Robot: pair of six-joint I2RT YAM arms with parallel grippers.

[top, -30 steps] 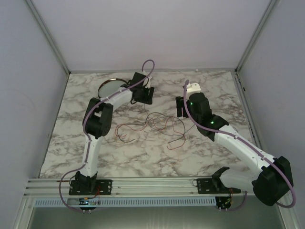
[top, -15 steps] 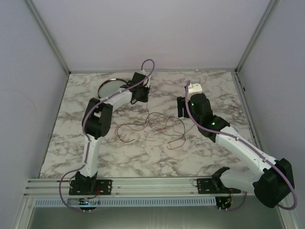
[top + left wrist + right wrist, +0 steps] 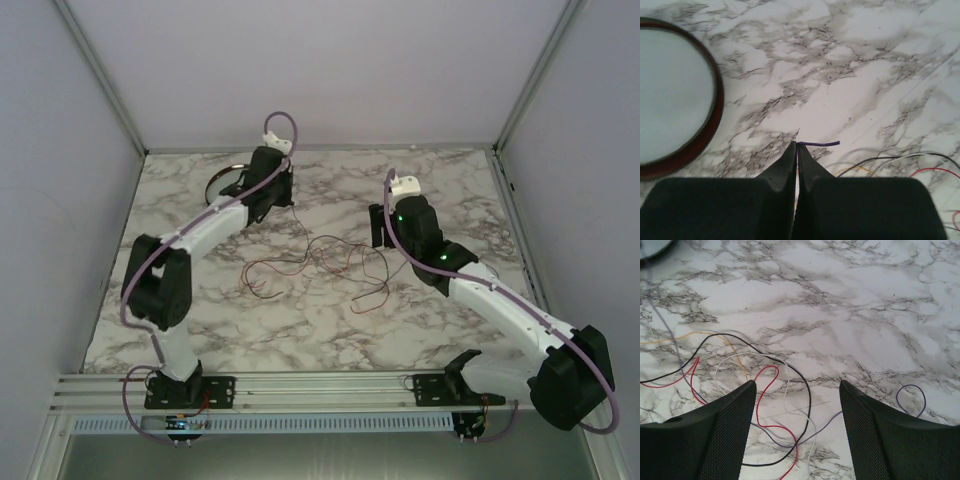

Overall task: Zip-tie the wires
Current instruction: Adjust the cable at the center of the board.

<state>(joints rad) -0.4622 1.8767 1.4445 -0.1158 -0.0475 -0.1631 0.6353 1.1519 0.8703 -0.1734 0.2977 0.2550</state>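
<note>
Marble table (image 3: 300, 330) carries wires (image 3: 320, 262) centrally, well off edges.

no readable text, labels, brands or numbers anywhere

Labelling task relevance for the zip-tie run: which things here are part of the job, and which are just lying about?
Job: wires; purple strand pinched in the shut left gripper; open right gripper above the tangle.
Lying about: round dark-rimmed dish on the marble table, untouched.
</note>
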